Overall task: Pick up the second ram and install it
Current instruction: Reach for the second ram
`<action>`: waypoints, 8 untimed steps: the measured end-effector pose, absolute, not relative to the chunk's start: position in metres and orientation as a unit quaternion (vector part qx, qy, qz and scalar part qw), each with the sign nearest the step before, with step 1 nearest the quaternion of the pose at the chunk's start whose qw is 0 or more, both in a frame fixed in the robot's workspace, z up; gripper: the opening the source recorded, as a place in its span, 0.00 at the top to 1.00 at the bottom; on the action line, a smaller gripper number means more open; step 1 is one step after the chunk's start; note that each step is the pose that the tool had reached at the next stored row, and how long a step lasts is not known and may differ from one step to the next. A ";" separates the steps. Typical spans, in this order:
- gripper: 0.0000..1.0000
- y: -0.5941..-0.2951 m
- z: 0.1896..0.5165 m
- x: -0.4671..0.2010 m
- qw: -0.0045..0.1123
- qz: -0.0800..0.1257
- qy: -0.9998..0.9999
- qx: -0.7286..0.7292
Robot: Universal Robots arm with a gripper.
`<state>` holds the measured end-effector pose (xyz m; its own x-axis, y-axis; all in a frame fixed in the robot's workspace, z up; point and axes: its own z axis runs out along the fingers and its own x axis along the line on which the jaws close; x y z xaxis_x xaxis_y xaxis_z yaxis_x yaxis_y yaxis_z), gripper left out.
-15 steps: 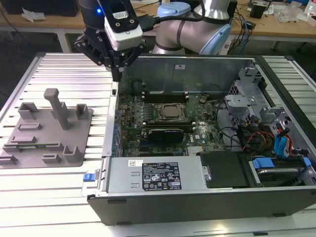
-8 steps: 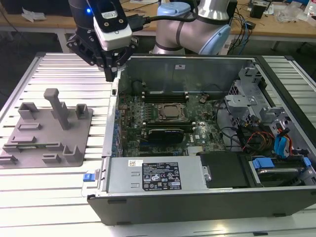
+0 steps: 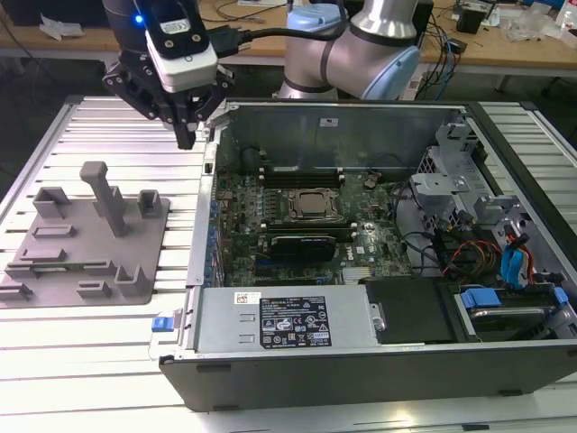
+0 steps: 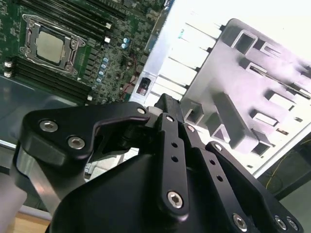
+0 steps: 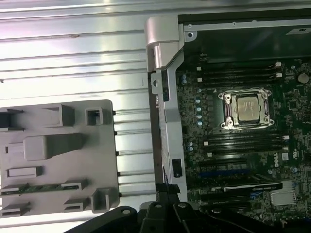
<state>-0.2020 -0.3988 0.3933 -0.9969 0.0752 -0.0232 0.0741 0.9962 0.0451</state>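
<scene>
The second ram (image 5: 39, 188) is a thin green stick lying on edge in a long slot of the grey fixture tray (image 5: 58, 150), seen in the first wrist view. In the exterior view the tray (image 3: 81, 239) lies on the slatted table, at the exterior view's left of the open computer case (image 3: 361, 234). My gripper (image 3: 187, 137) hangs above the gap between tray and case, near the case's far corner, fingers pointing down, shut and holding nothing. Its fingers (image 4: 167, 126) meet at their tips in the second wrist view. Black memory slots (image 5: 243, 73) flank the CPU socket (image 5: 245, 108).
A tall grey post (image 3: 106, 194) rises from the tray. Inside the case lie a black expansion card (image 3: 306, 242), a power supply (image 3: 288, 320) at the front, and drive bays with cables (image 3: 487, 244) at the exterior view's right. The case's metal wall (image 3: 206, 216) stands between tray and motherboard.
</scene>
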 end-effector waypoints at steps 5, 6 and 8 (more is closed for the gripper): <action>0.92 -0.399 0.393 -0.213 0.012 0.022 0.999 0.037; 0.92 -0.399 0.393 -0.217 0.012 0.022 0.999 0.037; 0.92 -0.399 0.393 -0.222 0.012 0.022 0.999 0.037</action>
